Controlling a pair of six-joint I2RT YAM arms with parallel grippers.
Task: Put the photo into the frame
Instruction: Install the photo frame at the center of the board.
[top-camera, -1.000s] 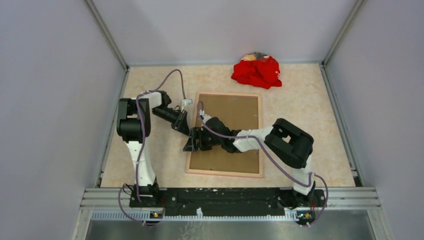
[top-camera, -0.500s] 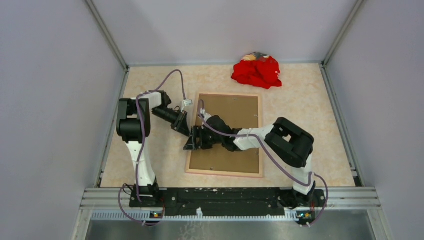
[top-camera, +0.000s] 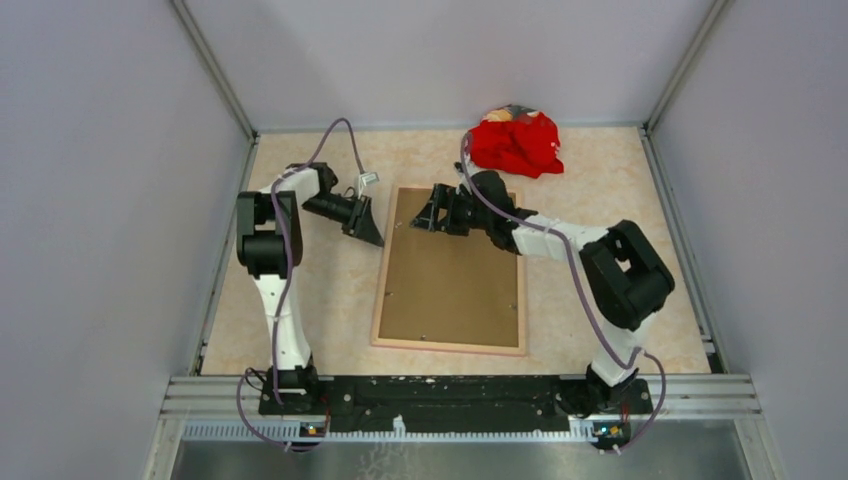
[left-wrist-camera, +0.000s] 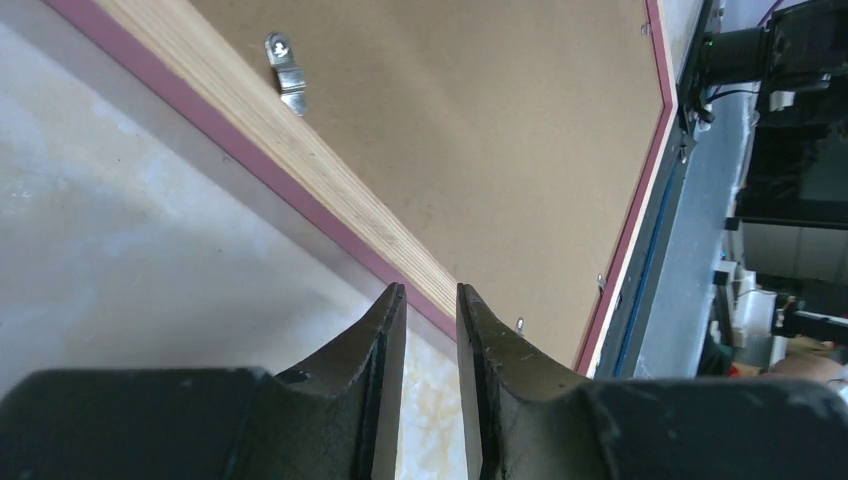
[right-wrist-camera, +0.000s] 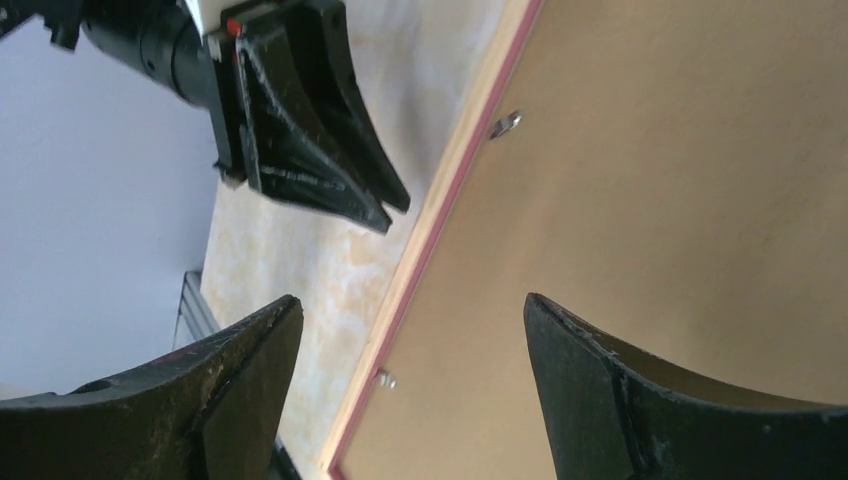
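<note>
The frame (top-camera: 380, 300) lies face down in the middle of the table, with its tan wood back (left-wrist-camera: 300, 140) and pink edge showing. The brown backing board (top-camera: 455, 280) fills it. The photo is not in view. My left gripper (top-camera: 368, 232) is slightly open and empty, just left of the frame's far left corner; its fingertips (left-wrist-camera: 430, 292) sit close to the rim. My right gripper (top-camera: 428, 216) is open and empty over the frame's far edge. In the right wrist view the right gripper (right-wrist-camera: 408, 300) straddles the rim (right-wrist-camera: 440, 215).
A red cloth heap (top-camera: 515, 142) lies at the back right, close behind my right arm. Small metal clips (left-wrist-camera: 287, 80) sit along the frame's inner rim, two of them in the right wrist view (right-wrist-camera: 505, 123). Grey walls close in the table on three sides.
My right gripper has left the frame's left middle edge and swung up to its far edge. My left gripper has drawn back a little toward the far left corner.
</note>
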